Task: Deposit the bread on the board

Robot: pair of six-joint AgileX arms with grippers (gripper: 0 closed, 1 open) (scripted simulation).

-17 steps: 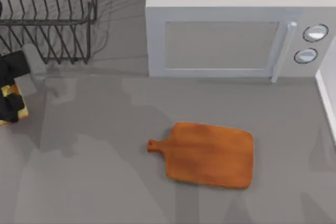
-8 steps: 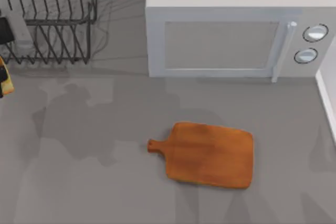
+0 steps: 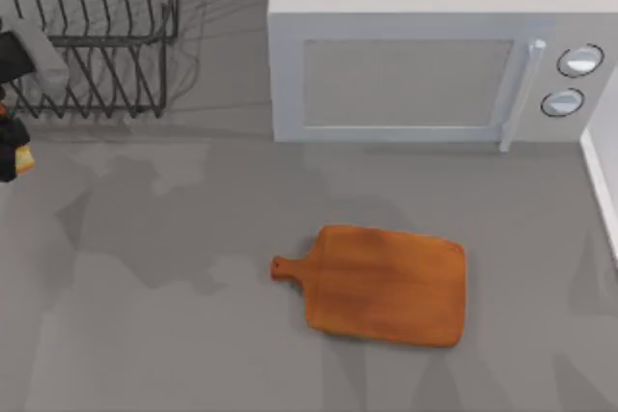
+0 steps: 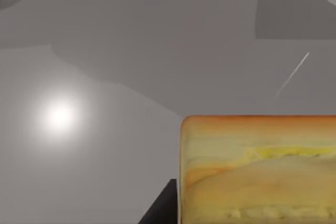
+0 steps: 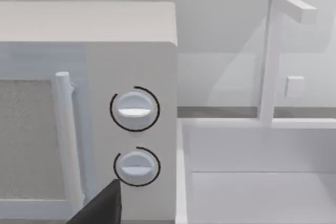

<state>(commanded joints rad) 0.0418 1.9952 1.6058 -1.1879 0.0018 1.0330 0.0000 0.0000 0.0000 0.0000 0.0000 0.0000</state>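
The bread point(image 3: 22, 157) shows as a small golden corner at the far left edge of the table, held in my left gripper point(image 3: 10, 145), which is shut on it. In the left wrist view the bread point(image 4: 257, 171) looms close, toasted orange on top and pale yellow on its side, with one dark finger point(image 4: 160, 211) beside it and bare grey tabletop beyond. The board point(image 3: 386, 285), orange-brown with a stubby handle pointing left, lies flat right of the table's centre, far from the left gripper. One dark fingertip point(image 5: 102, 208) of my right arm shows in the right wrist view, facing the microwave.
A white microwave point(image 3: 435, 45) stands at the back, door shut, with two knobs point(image 5: 135, 109). A black wire dish rack point(image 3: 92, 36) sits at the back left, just behind the left gripper. A white sink point(image 5: 257, 182) with a faucet lies right of the microwave.
My left gripper has carried the bread along the left edge toward the back, nearer the dish rack. The board and microwave have not moved.
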